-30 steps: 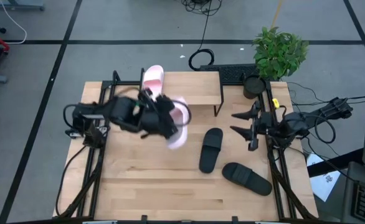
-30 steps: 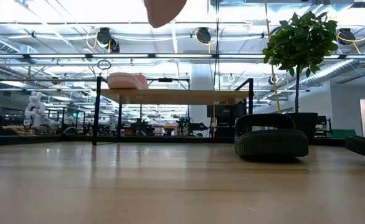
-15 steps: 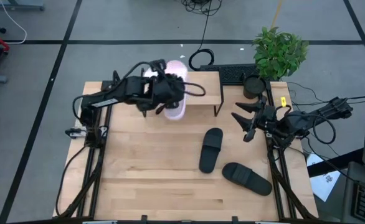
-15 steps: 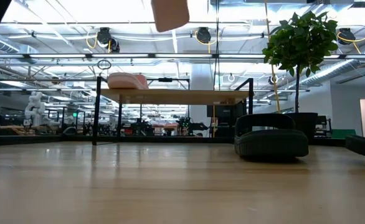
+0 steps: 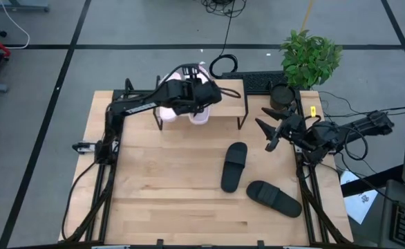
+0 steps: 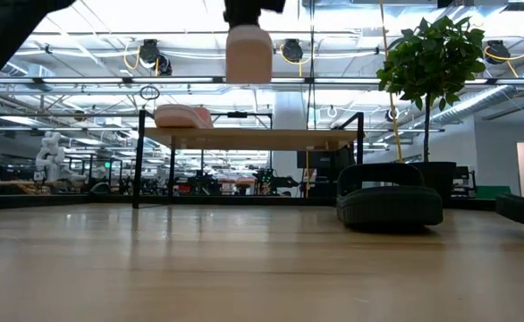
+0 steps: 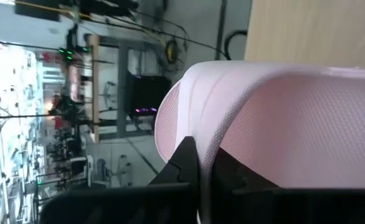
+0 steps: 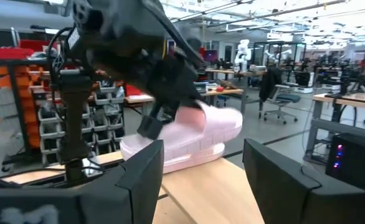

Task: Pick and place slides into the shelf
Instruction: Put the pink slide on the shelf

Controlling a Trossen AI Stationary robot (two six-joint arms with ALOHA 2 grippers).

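Gripping one pink slide [image 5: 198, 111] above the shelf [image 5: 227, 99], left end effector [image 5: 197, 95]; seemingly two black slides [image 5: 234, 166] remain.

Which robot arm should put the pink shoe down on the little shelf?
Left. The left gripper already holds the pink slide above the shelf. The right gripper hangs open and empty off to the side.

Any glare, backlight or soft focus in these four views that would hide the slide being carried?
Low view: bright ceiling lights backlight the scene, yet the carried pink slide reads clearly above the shelf. Left wrist view: the slide fills the frame, the room behind overexposed. Right wrist view: the open right claw looks soft up close. High view: even light, no glare.
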